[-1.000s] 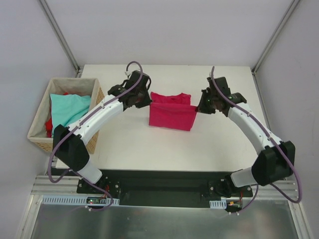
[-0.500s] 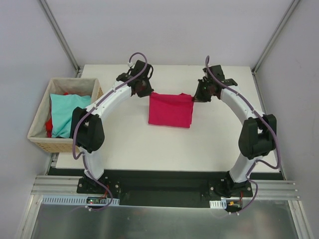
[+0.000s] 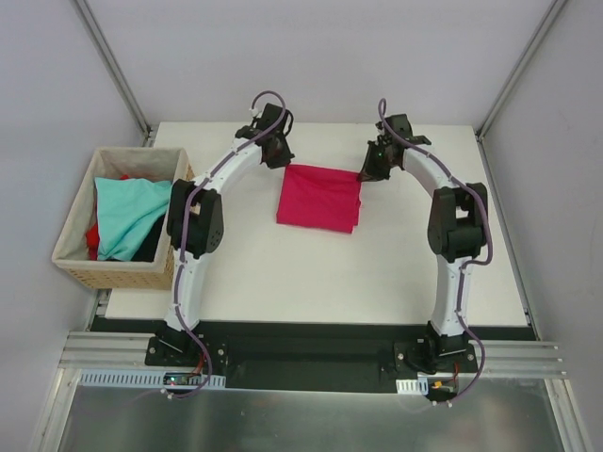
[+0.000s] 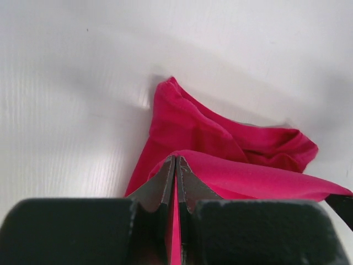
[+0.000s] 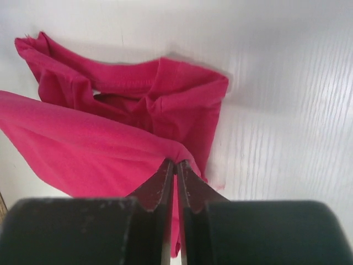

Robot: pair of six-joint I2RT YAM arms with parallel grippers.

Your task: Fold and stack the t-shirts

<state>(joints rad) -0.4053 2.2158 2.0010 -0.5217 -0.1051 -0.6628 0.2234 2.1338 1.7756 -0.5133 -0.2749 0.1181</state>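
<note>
A robotics lab test cell is shown rather than a home. A bare white table (image 3: 311, 273) is closed in on three sides by plain pale walls (image 3: 311, 56), and aluminium struts (image 3: 113, 66) are run up the back corners. Two white-and-black robot arms, the left arm (image 3: 226, 165) and the right arm (image 3: 429, 174), are bolted to a black base plate (image 3: 311, 348) at the near edge. The plate is carried on slotted aluminium rail (image 3: 122, 379) above a sheet of brushed metal (image 3: 301, 419). Purple cables (image 3: 268, 97) are looped openly along both arms. The household things (a wicker basket (image 3: 75, 240) of clothes and a crimson-magenta t-shirt (image 3: 318, 196) on the table) are set among this hardware.
</note>
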